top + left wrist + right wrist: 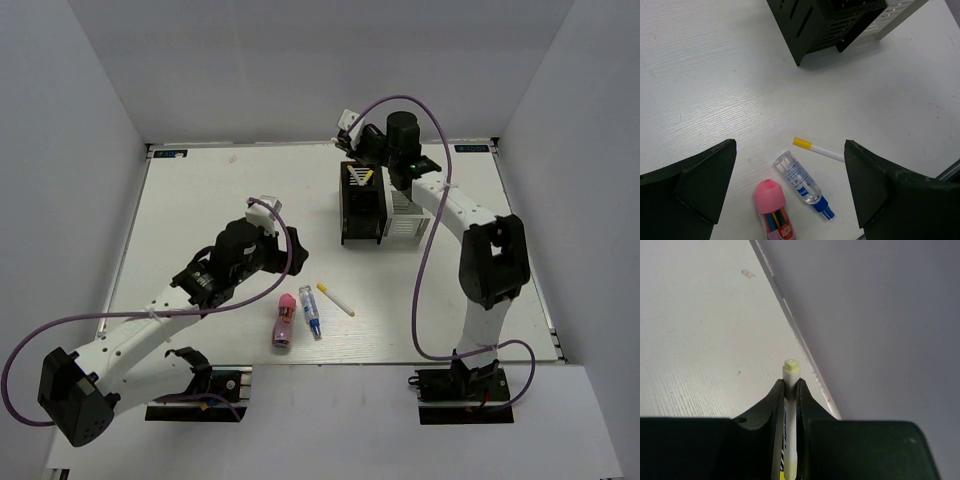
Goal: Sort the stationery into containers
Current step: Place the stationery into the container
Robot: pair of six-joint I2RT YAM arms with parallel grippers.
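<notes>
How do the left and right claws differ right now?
The left claw is open and empty; the right claw is shut on a thin white pen with a pale yellow end. The left claw hangs over the stubby pink tube and clear blue-tipped tube; the right claw is at the far side of the black slotted organiser box. Both are black.

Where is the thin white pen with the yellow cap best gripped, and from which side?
Probably mid-body on the thin white pen with the yellow cap, from above, fingers across its width: it lies flat on the white table, both long sides free.
</notes>
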